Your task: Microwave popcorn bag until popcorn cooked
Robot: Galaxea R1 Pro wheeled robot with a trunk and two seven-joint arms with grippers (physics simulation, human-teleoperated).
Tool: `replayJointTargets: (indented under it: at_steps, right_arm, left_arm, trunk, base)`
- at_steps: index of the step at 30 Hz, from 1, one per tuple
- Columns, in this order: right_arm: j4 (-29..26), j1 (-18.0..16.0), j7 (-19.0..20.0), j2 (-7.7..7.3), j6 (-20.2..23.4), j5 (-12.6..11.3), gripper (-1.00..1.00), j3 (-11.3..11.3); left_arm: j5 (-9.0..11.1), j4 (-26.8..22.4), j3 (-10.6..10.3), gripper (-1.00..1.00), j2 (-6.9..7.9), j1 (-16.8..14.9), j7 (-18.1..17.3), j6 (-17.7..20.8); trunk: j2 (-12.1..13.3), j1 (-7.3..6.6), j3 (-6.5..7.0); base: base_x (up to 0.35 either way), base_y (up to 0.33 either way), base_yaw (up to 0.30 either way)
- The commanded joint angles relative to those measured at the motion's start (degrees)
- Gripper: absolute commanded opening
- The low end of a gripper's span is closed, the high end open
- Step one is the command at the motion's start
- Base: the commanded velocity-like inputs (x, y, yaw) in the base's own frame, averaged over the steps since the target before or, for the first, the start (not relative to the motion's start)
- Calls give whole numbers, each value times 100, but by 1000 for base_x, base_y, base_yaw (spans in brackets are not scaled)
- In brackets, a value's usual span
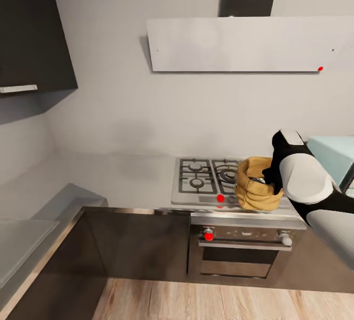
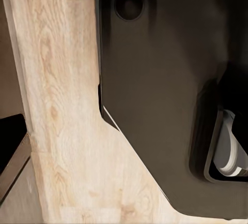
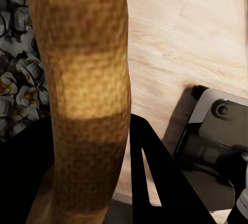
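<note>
The right gripper (image 1: 265, 176) is clamped on the rolled rim of the popcorn bag (image 1: 255, 185), a squat, wrinkly mustard-yellow sack held up in front of the gas hob (image 1: 206, 175), over the front edge of the steel-grey countertop (image 1: 98, 177). In the right wrist view the bag's coarse woven rim (image 3: 85, 79) stands close, with pale grey popcorn (image 3: 20, 79) heaped inside. The mint-blue boxy microwave (image 1: 334, 155) sits at the countertop's right end. Whether the left gripper is apart or together cannot be told.
</note>
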Motion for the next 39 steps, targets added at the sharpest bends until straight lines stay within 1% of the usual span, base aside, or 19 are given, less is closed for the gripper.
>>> replayJointTargets:
  at_steps: [1, 10, 23, 33, 39]
  right_arm:
    - [-4, -6, -39, 3, 56, -30, -100, -9]
    - [-4, -7, -39, 3, 56, -29, -100, -9]
    - [-3, -7, -39, 5, 56, -30, -100, -9]
    - [-2, -6, -39, 5, 49, -29, -100, -9]
    - [1, -6, -39, 5, 48, -25, -100, -9]
  left_arm:
    - [-1, -12, 2, 100, 0, 3, 4, -7]
    - [-1, -12, 2, 100, -6, 3, 4, -7]
    - [-1, -12, 0, 100, -9, 3, 4, -6]
    - [-1, -12, 2, 100, -9, 3, 4, -4]
    - [-1, -12, 1, 100, -9, 3, 4, -6]
  trunk:
    - [-7, 2, -7]
    - [-7, 2, 5]
    - [-7, 2, 5]
    - [-7, 2, 5]
    - [-7, 2, 5]
  base:
    - [0, 2, -288]
    - [-13, 0, -287]
    - [-147, 0, -277]
    - [-10, 0, -252]
    - [0, 0, -77]
